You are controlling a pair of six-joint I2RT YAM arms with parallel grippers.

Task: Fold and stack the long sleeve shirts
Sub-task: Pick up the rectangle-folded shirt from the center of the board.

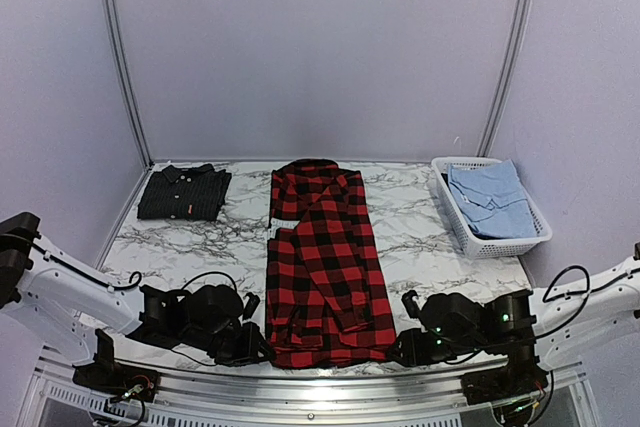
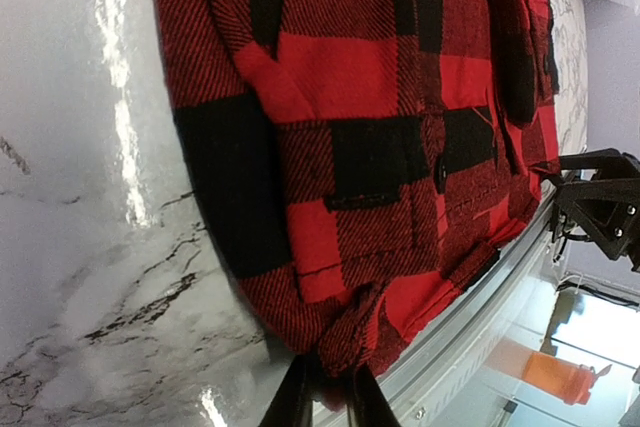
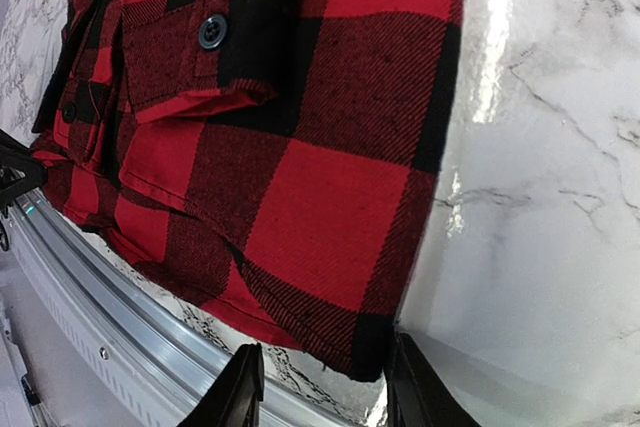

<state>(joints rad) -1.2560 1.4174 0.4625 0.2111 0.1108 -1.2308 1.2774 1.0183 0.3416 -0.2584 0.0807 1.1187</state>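
The red-and-black plaid shirt [image 1: 325,257] lies lengthwise down the middle of the marble table, sleeves folded in, its hem at the near edge. A dark charcoal shirt [image 1: 185,192] sits folded at the back left. My left gripper [image 1: 250,342] is at the hem's left corner; in the left wrist view its fingers [image 2: 295,399] pinch a bunched bit of plaid hem [image 2: 375,337], and the gripper [image 2: 330,402] is shut on it. My right gripper [image 1: 408,345] is at the hem's right corner. In the right wrist view it [image 3: 325,392] stands open, fingers either side of the plaid corner [image 3: 400,347].
A white slotted basket [image 1: 500,245] at the back right holds a light blue shirt [image 1: 490,197]. The table's metal front rail [image 3: 110,347] runs right under the plaid hem. The other arm's black gripper [image 2: 600,207] shows across the hem.
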